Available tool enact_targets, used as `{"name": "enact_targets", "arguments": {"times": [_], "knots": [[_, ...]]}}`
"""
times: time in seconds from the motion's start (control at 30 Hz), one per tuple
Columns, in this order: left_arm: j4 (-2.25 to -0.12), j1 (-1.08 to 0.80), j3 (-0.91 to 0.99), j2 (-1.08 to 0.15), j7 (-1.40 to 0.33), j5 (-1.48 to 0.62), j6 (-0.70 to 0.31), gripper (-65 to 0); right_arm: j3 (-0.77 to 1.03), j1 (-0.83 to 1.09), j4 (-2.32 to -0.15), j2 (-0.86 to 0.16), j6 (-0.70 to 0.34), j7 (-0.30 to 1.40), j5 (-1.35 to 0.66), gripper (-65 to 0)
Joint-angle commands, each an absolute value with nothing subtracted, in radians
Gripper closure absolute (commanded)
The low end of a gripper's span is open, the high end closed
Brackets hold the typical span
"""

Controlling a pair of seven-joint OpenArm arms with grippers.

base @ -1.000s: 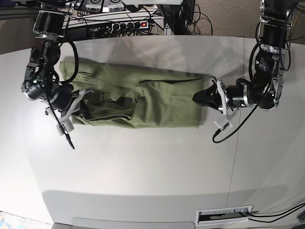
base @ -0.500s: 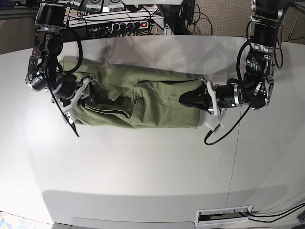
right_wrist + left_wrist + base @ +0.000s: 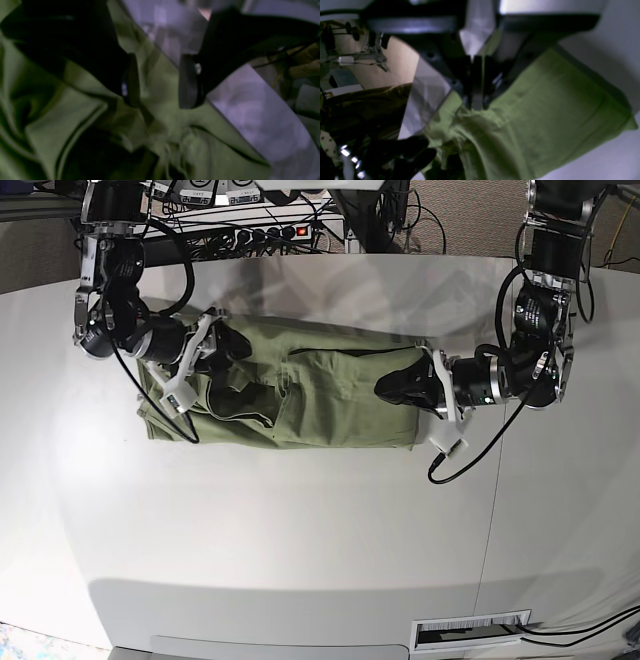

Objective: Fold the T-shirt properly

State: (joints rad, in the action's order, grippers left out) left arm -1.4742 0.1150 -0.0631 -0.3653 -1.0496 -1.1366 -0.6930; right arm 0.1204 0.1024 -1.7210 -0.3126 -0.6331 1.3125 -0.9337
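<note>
The T-shirt point(image 3: 300, 395) lies across the far half of the counter point(image 3: 300, 540), bunched into a long band running left to right, with heavy creases at its left end and a flatter, squarer right end.

My left hand point(image 3: 400, 387) is on the right side of the scene, well above the shirt's right end. In my wrist view its fingers point(image 3: 477, 82) are pressed together with nothing held between them, and the fabric spreads out smooth below and to the right.

My right hand point(image 3: 215, 350) is on the left side, over the rumpled end of the shirt. In its wrist view the two fingers point(image 3: 186, 82) stand apart, with cloth showing in the gap and folds heaped beneath; they grip nothing that I can see.

Cables and a power strip point(image 3: 265, 232) sit beyond the far edge.
</note>
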Motion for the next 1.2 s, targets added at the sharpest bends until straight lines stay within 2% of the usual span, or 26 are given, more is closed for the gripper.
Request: {"name": "enact_targets", "arguments": {"times": [0.0,0.33,0.63,0.73,0.93,1.17], "knots": [[-1.490,0.136,-0.055,-0.368,-1.032,-1.163,-0.698,0.0,0.125,0.089,-1.749,-0.321,-0.641,1.314,-0.984,-27.0],[-1.490,0.135,-0.057,-0.363,-1.048,-1.171,-0.698,0.0,0.186,0.089,-1.917,-0.227,-0.651,1.281,-0.944,-27.0],[-1.490,0.128,-0.057,-0.327,-1.050,-1.113,-0.698,0.0,0.493,0.089,-1.917,-0.233,-0.648,1.262,-0.980,-27.0],[-1.490,0.128,-0.057,-0.293,-0.984,-0.963,-0.698,0.0,0.556,0.099,-1.917,-0.266,-0.648,1.262,-0.979,-27.0],[-1.488,0.130,-0.057,-0.271,-0.867,-0.712,-0.669,0.0,0.565,0.150,-1.917,-0.373,-0.648,1.259,-0.955,-27.0],[-1.371,0.130,-0.057,-0.257,-0.821,-0.603,-0.644,0.0,0.565,0.155,-1.916,-0.447,-0.647,1.232,-0.895,-27.0]]}}
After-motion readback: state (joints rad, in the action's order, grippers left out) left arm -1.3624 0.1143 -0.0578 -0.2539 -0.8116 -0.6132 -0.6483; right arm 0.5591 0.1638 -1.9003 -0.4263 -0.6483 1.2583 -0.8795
